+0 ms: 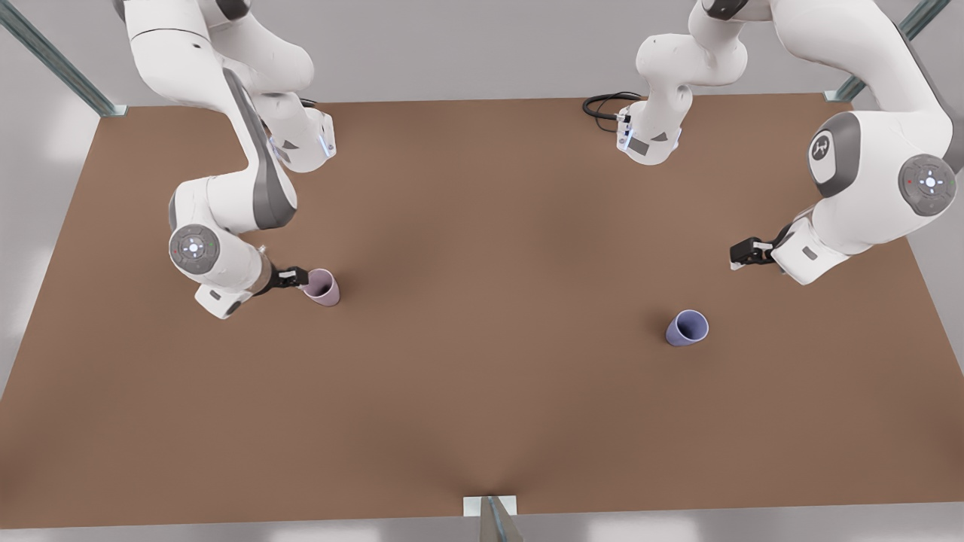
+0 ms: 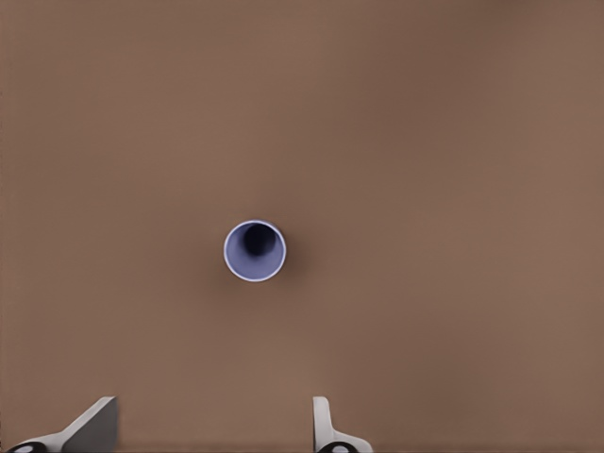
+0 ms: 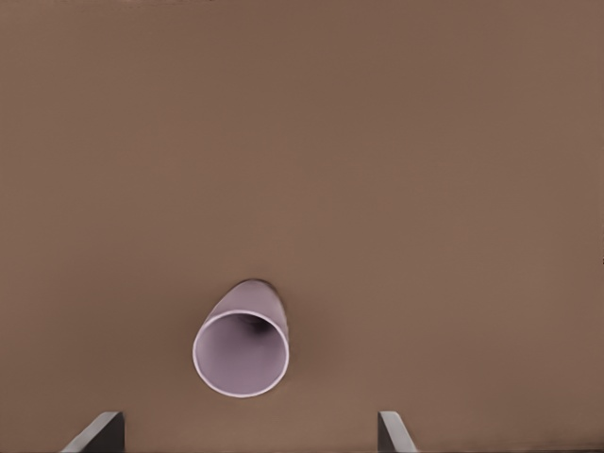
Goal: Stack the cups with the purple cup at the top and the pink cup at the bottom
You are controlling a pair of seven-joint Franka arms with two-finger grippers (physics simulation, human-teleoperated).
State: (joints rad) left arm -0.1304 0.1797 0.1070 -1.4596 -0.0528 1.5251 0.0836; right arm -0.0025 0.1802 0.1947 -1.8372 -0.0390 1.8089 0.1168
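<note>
The right gripper point(image 1: 301, 278), fingers spread and empty, hung just beside the upright pink cup point(image 1: 322, 287) at the front view's left. The left gripper point(image 1: 736, 254), likewise spread, waited farther from the purple cup point(image 1: 687, 328).

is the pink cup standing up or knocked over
Standing upright. The pink cup rests on the table with its open mouth facing up, beside the right gripper; its round rim shows in the right wrist view.

Pink cup point(image 1: 322, 287) upright on the front view's left, mouth open, dark inside. Purple cup point(image 1: 687, 328) upright on the front view's right, well apart, bluish all over. Not stacked.
</note>
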